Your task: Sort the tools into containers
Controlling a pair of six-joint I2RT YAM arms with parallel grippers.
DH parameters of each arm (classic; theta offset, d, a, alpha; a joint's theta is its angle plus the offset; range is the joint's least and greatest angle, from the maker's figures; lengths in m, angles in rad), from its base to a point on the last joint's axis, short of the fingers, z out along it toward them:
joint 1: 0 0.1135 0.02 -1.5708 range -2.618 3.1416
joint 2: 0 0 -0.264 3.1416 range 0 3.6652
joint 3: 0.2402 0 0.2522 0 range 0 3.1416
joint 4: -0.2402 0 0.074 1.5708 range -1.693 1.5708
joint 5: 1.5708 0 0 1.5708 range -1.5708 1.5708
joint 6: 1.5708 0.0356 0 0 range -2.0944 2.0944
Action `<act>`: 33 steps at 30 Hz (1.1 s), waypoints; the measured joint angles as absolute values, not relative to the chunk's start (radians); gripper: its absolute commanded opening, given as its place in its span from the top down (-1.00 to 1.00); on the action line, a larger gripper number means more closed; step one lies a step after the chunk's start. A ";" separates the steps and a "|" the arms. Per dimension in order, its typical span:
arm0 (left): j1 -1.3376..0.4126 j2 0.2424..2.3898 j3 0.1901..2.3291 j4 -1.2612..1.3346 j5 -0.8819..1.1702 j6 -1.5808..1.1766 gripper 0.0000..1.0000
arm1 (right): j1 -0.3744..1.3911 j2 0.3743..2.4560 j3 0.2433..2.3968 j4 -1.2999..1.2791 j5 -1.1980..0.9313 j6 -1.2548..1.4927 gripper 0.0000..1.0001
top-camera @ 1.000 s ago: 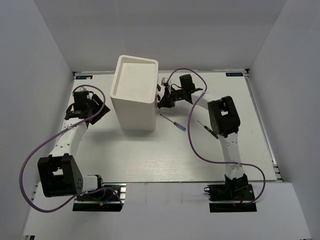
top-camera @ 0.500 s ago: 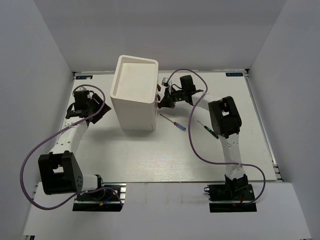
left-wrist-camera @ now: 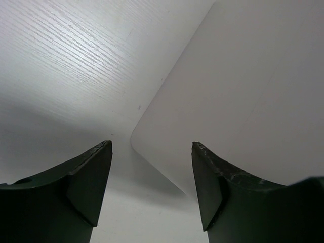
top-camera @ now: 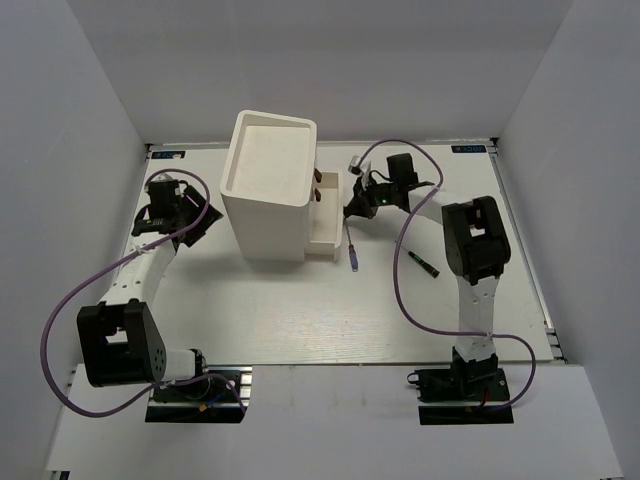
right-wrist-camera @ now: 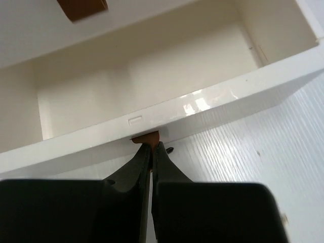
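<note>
The tall white box [top-camera: 268,190] stands at the back left. Its bottom drawer [top-camera: 325,240] is pulled out to the right and looks empty inside in the right wrist view [right-wrist-camera: 228,101]. My right gripper [top-camera: 349,213] is shut on that drawer's brown knob [right-wrist-camera: 147,137]. Two more brown knobs [top-camera: 318,186] show above it. A blue-purple screwdriver [top-camera: 353,256] lies beside the drawer front. A dark-handled screwdriver [top-camera: 424,264] lies further right. My left gripper [top-camera: 203,218] is open and empty at the box's left lower corner [left-wrist-camera: 243,91]. No pliers are in view.
White walls enclose the table [top-camera: 300,310] on the left, back and right. The right arm's purple cable [top-camera: 402,270] loops over the table near the dark-handled screwdriver. The left arm's cable [top-camera: 60,330] hangs off the left side.
My right gripper has moved right and pulled the bottom drawer out of the box. The blue-purple screwdriver has been pushed and turned beside the drawer front. The left arm has hardly moved.
</note>
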State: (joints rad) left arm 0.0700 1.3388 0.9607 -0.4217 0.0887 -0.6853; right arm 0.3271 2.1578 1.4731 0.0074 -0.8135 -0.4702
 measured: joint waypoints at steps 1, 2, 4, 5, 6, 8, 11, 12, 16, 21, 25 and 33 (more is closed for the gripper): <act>0.070 1.339 0.961 -0.420 0.089 -0.687 -0.48 | 0.318 2.148 1.460 0.005 -0.810 -0.476 1.00; 0.070 1.339 0.961 -0.419 0.089 -0.689 -0.48 | 0.308 2.137 1.447 -0.001 -0.805 -0.480 1.00; 0.070 1.339 0.961 -0.418 0.089 -0.690 -0.48 | 0.290 2.119 1.428 -0.010 -0.796 -0.485 1.00; 0.070 1.338 0.961 -0.418 0.089 -0.690 -0.48 | 0.281 2.110 1.419 -0.015 -0.793 -0.488 1.00; 0.070 1.338 0.960 -0.418 0.089 -0.689 -0.48 | 0.274 2.105 1.412 -0.020 -0.791 -0.490 1.00; 0.070 1.333 0.959 -0.419 0.088 -0.689 -0.48 | 0.263 2.096 1.407 -0.031 -0.786 -0.496 1.00; 0.070 1.324 0.959 -0.419 0.086 -0.686 -0.54 | 0.255 2.091 1.404 -0.039 -0.785 -0.493 -0.16; 0.070 1.319 0.958 -0.422 0.086 -0.682 -0.60 | 0.252 2.091 1.404 -0.044 -0.785 -0.482 -0.42; 0.068 1.290 0.963 -0.450 0.075 -0.630 -0.62 | 0.233 2.068 1.404 -0.091 -0.783 -0.473 -0.52; 0.059 1.156 0.965 -0.487 0.074 -0.493 0.34 | 0.221 1.953 1.404 -0.249 -0.651 -0.520 0.14; 0.043 0.994 0.981 -0.518 0.128 -0.377 0.97 | 0.218 1.828 1.382 -0.389 -0.508 -0.609 0.81; 0.019 0.886 1.058 -0.580 0.332 -0.271 -0.16 | 0.217 1.734 1.256 -0.653 -0.243 -0.655 0.20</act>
State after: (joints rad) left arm 0.0185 0.8864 1.0584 -0.5797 0.3317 -0.2707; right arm 0.2169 1.7344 1.2564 -0.6533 -0.2432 -0.6548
